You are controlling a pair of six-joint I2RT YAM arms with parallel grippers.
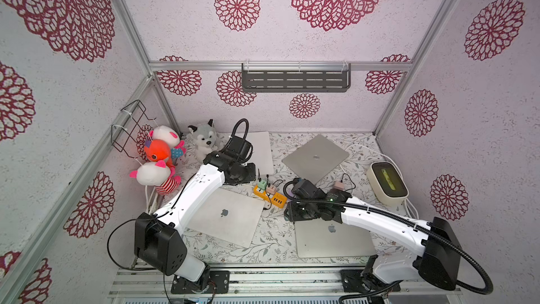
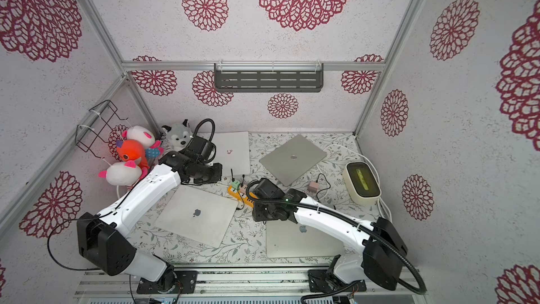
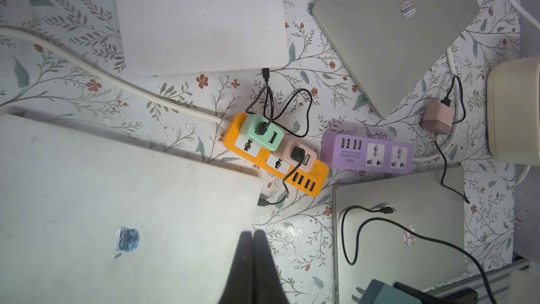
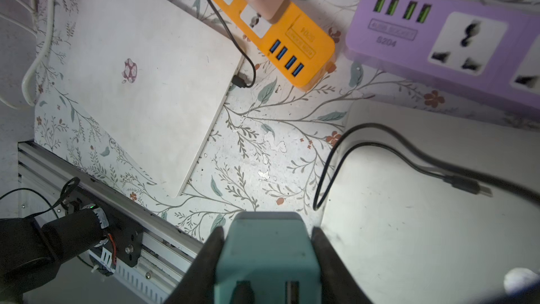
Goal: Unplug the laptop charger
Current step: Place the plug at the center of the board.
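Note:
My right gripper [image 4: 267, 229] is shut on the teal laptop charger [image 4: 267, 252], one finger on each side of the block. In the left wrist view the charger [image 3: 385, 292] hangs over the front right laptop [image 3: 400, 229] with its prongs bare and in no socket. Its black cable [image 4: 380, 147] lies across that laptop, and the cable's plug end [image 4: 467, 185] is loose. Both sockets of the purple power strip [image 3: 368, 153] are empty. My left gripper [image 3: 253, 231] is shut on nothing, above the edge of the front left laptop [image 3: 117, 200].
An orange power strip [image 3: 304, 182] carries a mint charger [image 3: 264, 131] and a pink charger [image 3: 298, 154]. Another pink charger [image 3: 436, 118] lies loose by the far laptop [image 1: 315, 157]. Plush toys [image 1: 157, 156] fill the back left; a cream box [image 1: 387, 182] stands at the right.

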